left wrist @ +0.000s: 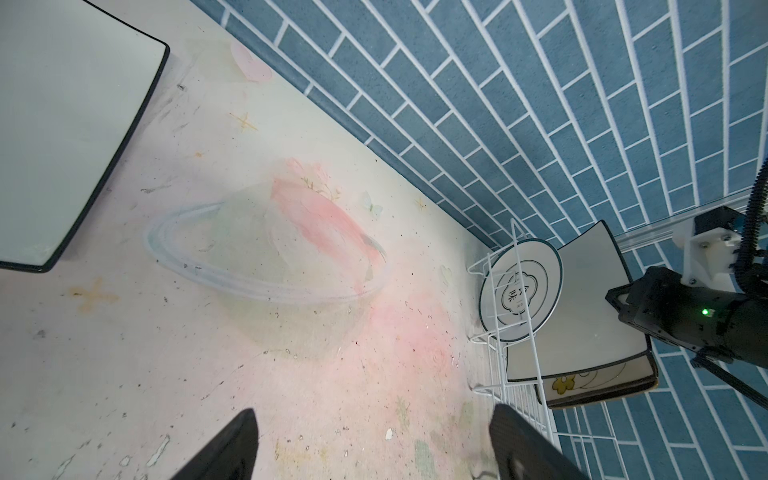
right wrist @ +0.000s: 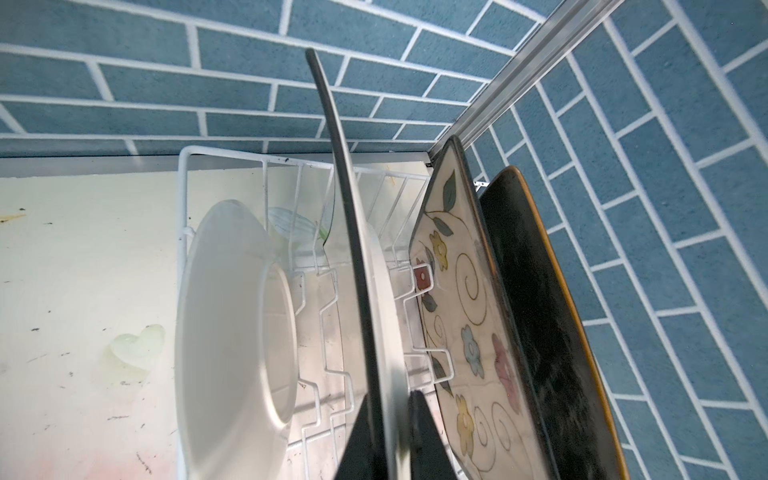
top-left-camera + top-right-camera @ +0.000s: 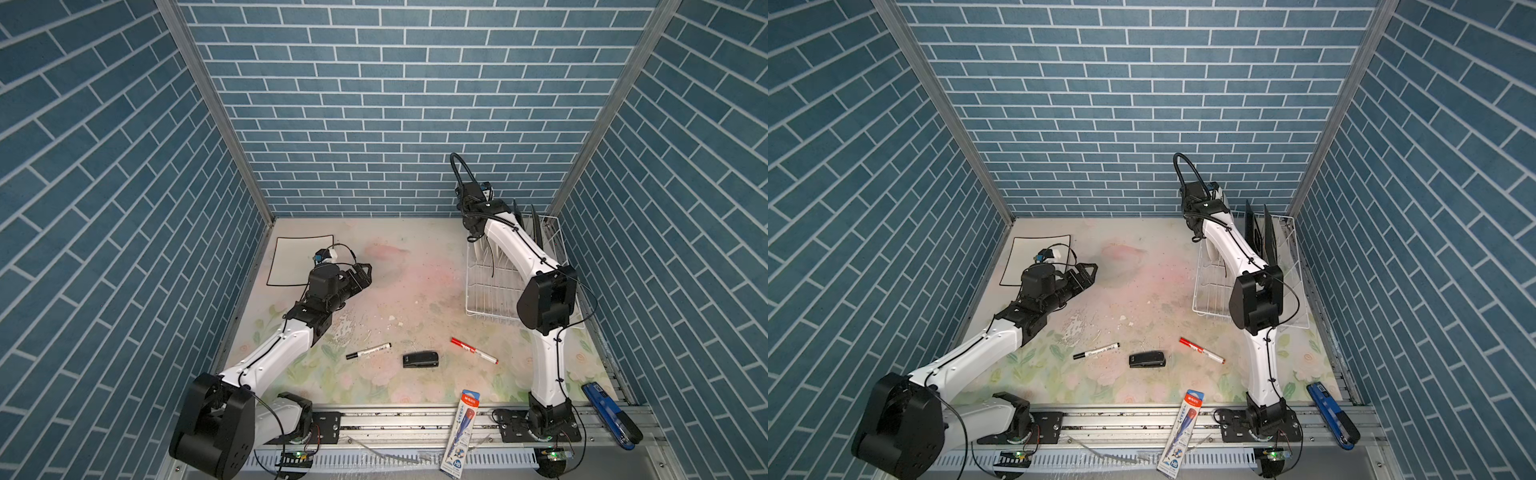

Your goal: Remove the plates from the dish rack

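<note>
Blue brick-patterned walls enclose a pale floral tabletop (image 3: 415, 291). At the far right corner, the dish rack (image 3: 478, 291) is seen holding upright plates. The right arm is stretched forward and bent down over the rack, its right gripper (image 2: 390, 419) pinched shut on the rim of a white square plate (image 2: 374, 291), between a round white plate (image 2: 232, 324) and a flower-patterned plate (image 2: 465, 332). The left arm is angled low across the tabletop, its left gripper (image 1: 374, 444) spread wide, holding nothing, beside a black-rimmed white plate (image 3: 297, 259) lying flat.
</note>
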`<state>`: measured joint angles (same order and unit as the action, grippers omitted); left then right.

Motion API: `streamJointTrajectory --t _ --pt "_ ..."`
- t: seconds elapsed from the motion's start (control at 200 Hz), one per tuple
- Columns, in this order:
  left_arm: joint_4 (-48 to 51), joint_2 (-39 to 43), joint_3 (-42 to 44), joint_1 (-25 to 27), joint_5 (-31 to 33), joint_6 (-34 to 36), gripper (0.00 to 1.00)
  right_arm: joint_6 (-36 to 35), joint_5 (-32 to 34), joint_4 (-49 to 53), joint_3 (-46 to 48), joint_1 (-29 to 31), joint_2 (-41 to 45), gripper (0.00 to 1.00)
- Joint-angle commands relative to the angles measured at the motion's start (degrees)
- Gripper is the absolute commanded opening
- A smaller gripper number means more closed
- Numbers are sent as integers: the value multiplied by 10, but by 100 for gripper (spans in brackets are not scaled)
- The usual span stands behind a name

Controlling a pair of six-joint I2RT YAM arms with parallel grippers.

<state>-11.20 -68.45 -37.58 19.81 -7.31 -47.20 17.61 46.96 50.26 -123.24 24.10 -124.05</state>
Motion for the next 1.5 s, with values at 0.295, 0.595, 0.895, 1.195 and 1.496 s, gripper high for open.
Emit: streamJointTrajectory --t 0.295,0.595,0.895,1.195,1.496 --pt "9 14 12 3 6 -3 89 -16 -4 -47 18 7 44 0" --pt "14 22 14 3 8 -3 89 -32 1 -50 24 9 58 0" --pt "14 23 15 3 7 -5 89 -57 20 -64 30 14 76 0" --pt "14 25 16 3 9 -5 89 -71 29 -75 34 18 88 0" --pt "14 24 15 3 8 -7 89 -88 40 -78 34 22 99 0"
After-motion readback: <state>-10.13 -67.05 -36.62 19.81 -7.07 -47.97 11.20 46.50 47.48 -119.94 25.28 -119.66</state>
